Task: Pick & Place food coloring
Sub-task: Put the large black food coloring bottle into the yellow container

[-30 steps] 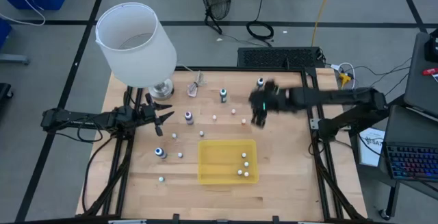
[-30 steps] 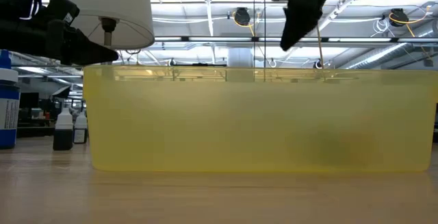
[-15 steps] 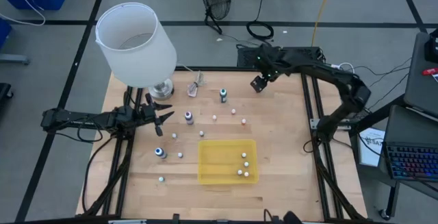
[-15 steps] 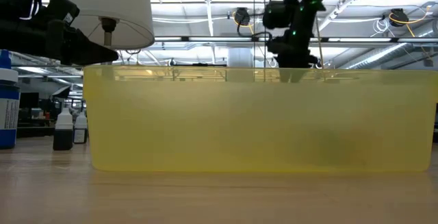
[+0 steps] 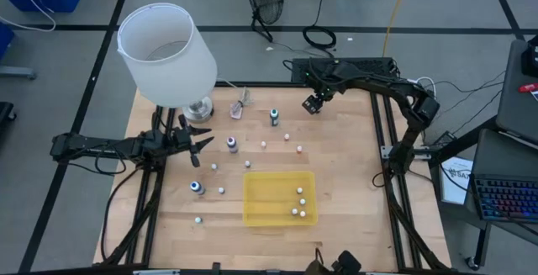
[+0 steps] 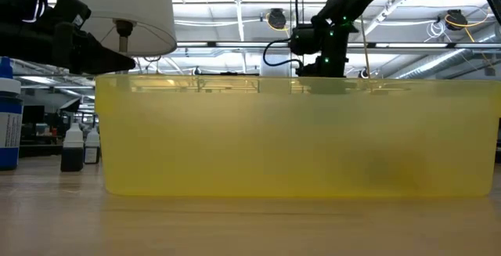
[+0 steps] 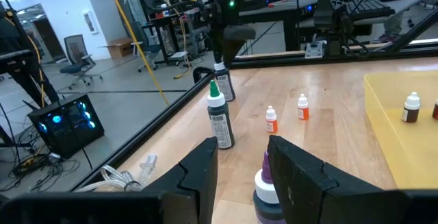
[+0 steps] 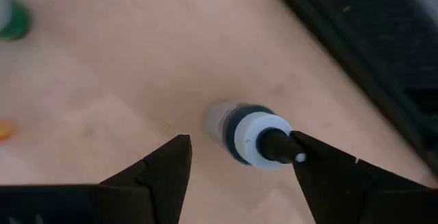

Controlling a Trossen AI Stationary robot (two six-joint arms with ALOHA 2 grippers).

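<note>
Near edge of the table (image 5: 353,224): yellow tray (image 5: 280,198) is sitting just off centre, w/ a few small whitish bottles (image 5: 298,203) lying in its right part; in the low view the tray wall (image 6: 297,135) is filling most of the picture. More tiny bottles are standing scattered on the wood toward the left edge, incl. a blue-capped one (image 5: 196,187). Mid-table, the left gripper (image 5: 200,141) is hanging near the left edge beside the lamp base (image 5: 199,108), fingers (image 7: 202,172) apart, w/ a purple-topped bottle (image 7: 265,190) showing betw. them in the left wrist view, not clamped; the same bottle (image 5: 232,145) is standing apart from the fingertips in the high view. Farther on, a green-capped bottle (image 5: 274,117) is standing upright, orange-bodied ones (image 7: 271,120) near it. Toward the far right corner, the right gripper (image 5: 313,103) is hovering over a blue-bodied food coloring bottle (image 8: 250,133) w/ a white cap & dark tip. Right wrist view is looking down on it: fingers (image 8: 152,172) are spread wide, one each side of the bottle, not touching it. Bottle is standing on the wood close to the far edge, just beside the black strip (image 8: 363,46) off the table.
</note>
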